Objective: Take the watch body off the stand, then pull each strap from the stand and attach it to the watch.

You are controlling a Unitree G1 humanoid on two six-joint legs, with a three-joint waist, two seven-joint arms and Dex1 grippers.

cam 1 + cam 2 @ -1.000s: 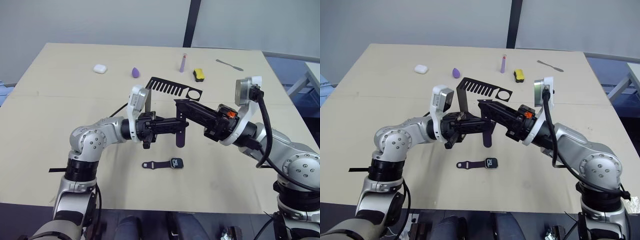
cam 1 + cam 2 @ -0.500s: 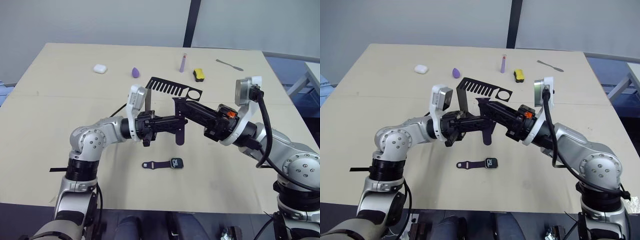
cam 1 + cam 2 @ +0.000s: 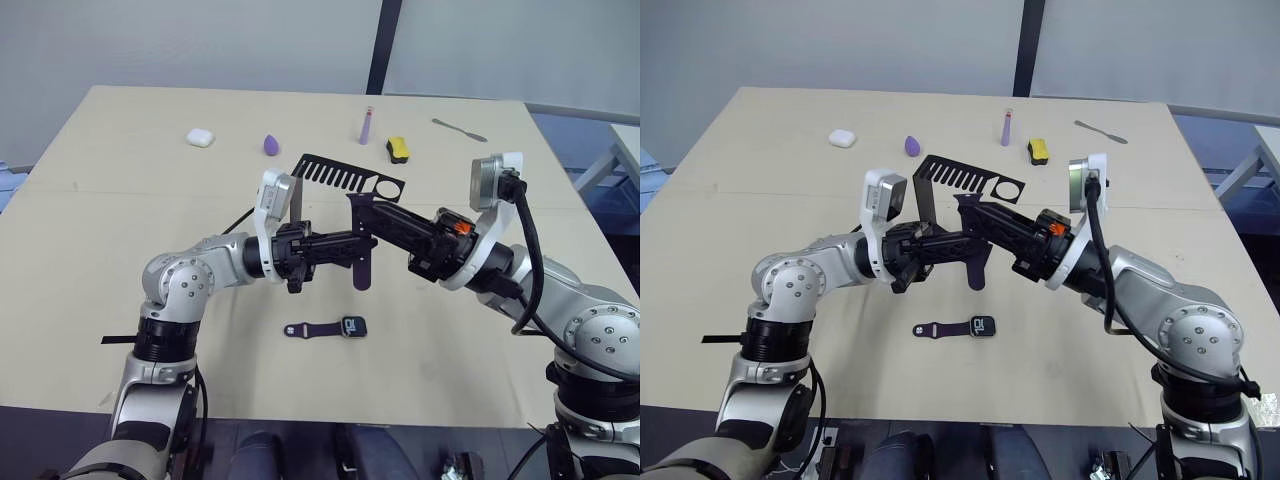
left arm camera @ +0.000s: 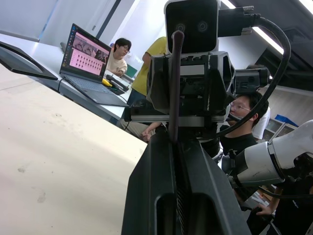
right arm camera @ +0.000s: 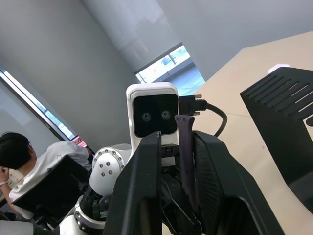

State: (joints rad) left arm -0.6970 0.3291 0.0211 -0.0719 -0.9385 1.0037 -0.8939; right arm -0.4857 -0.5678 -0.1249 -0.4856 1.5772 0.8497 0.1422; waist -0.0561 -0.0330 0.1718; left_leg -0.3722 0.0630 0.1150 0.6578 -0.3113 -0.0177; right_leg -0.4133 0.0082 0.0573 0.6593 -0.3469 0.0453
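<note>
Black fingers of the left gripper [image 3: 352,243] reach in from the left of the frame toward the centre, the forearm held nearly level above the table [image 3: 90,250]. Its two fingers are pressed together on a strap [image 3: 361,268], a narrow dark band that hangs straight down from the fingertips in mid-frame; in the left wrist view the same band [image 4: 173,83] rises edge-on from between the closed fingers. From the right of the frame the right gripper [image 3: 362,211] stretches leftward to meet it, its tip just above the left one, the two grippers nose to nose. Whether the right gripper's fingers are parted or clamped on the band I cannot tell, though in the right wrist view the band [image 5: 186,152] stands between its fingers.

Below the grippers, in the lower centre, the watch body [image 3: 352,326] lies flat on the table, screen up with pale digits, a second black strap [image 3: 310,329] joined to its left side. Behind the grippers, at upper centre, the stand [image 3: 352,180] sits upright, its slotted top arm and ring hole facing the camera.
</note>
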